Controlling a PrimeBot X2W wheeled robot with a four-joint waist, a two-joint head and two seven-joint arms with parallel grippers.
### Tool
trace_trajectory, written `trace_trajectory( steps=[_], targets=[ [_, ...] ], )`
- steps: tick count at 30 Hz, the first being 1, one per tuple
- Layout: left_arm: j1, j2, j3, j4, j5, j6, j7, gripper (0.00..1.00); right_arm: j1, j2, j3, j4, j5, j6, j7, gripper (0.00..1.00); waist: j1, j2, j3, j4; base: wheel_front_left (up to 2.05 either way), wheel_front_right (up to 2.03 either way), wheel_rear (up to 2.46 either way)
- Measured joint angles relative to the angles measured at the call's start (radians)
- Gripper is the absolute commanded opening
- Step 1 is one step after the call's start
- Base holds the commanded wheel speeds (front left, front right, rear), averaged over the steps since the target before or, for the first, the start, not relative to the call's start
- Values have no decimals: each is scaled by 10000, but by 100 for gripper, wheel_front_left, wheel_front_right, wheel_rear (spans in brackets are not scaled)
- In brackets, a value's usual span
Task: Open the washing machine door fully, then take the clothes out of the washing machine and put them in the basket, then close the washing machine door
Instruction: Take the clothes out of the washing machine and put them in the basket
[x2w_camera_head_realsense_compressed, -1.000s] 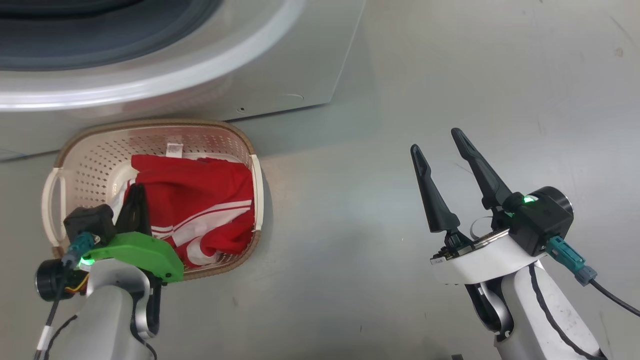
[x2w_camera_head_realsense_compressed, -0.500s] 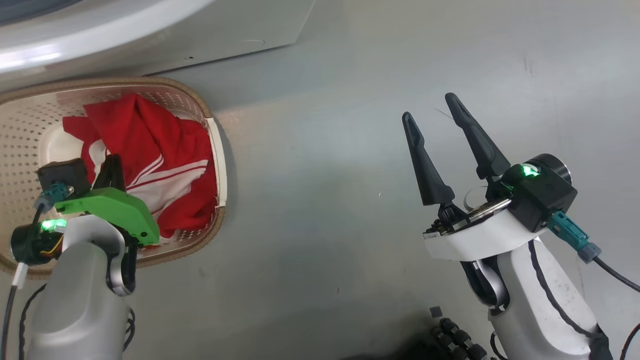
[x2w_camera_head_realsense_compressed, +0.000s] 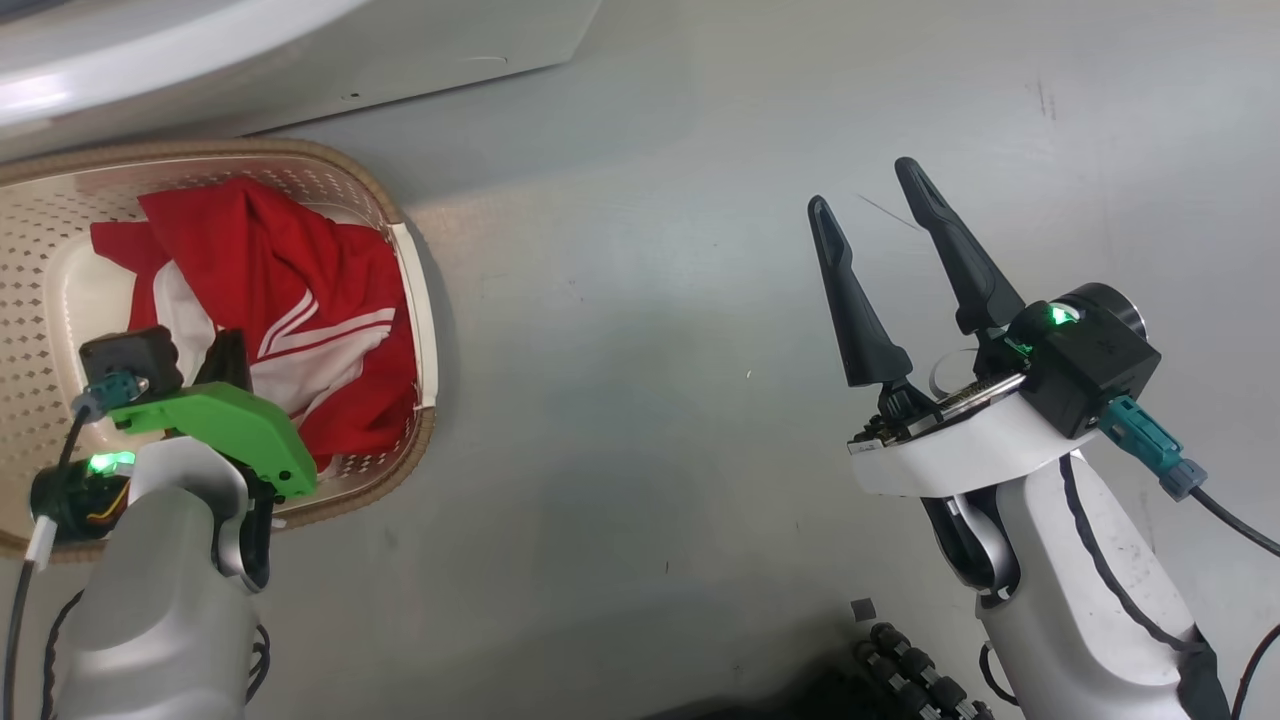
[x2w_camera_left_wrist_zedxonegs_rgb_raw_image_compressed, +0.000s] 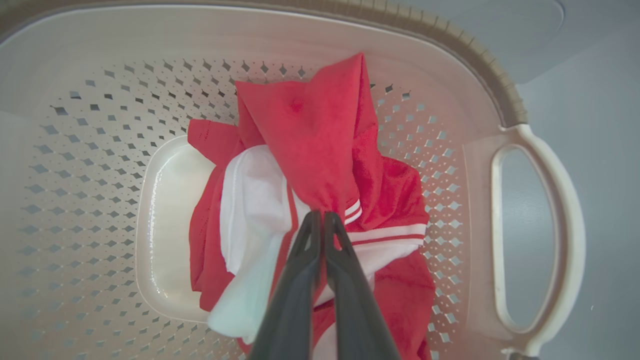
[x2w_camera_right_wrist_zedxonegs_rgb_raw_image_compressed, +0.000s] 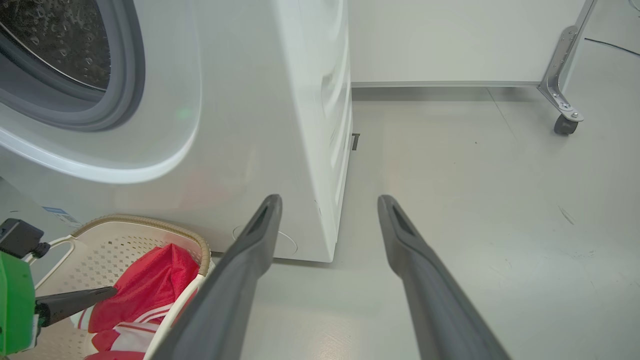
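Red clothes (x2w_camera_left_wrist_zedxonegs_rgb_raw_image_compressed: 320, 150) in basket (x2w_camera_left_wrist_zedxonegs_rgb_raw_image_compressed: 545, 240); L gripper (x2w_camera_left_wrist_zedxonegs_rgb_raw_image_compressed: 322, 217) pinched on them, R gripper (x2w_camera_head_realsense_compressed: 862, 184) spread wide & empty.
Clothes w/ white stripes lie bunched inside the cream basket, toward the handle end seen in the left wrist view, w/ bare basket bottom showing beside them. L gripper's 2 fingers are pressed together, tips nipping a fold of red fabric that gathers up to them. Basket sits on grey floor (x2w_camera_head_realsense_compressed: 640, 350) just in front of the white washing machine (x2w_camera_right_wrist_zedxonegs_rgb_raw_image_compressed: 250, 100), whose grey-ringed drum mouth shows in the right wrist view. R gripper hangs over bare floor, well apart from basket, its 2 fingers wide apart, nothing btwn them, touching nothing.
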Motion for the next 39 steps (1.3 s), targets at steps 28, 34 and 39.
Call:
trace_trajectory(
  steps=[28, 34, 39],
  targets=[
    [624, -558, -347, 474, -119, -794, -1822, 100, 512, -73, -654, 1118, -123, 73, -12, 100, 0, 0, -2263, 864, 0, 0, 0],
    [918, -585, -311, -617, 173, -805, -1824, 100, 769, -148, -800, 1275, -125, 73, -12, 100, -1, 0, -2950, 1178, 0, 0, 0],
    [1116, -604, -228, -1753, 339, -802, -1847, 100, 1019, -211, -934, 1413, -136, 65, -12, 100, -1, 0, -3527, 1441, 0, 0, 0]
  ],
)
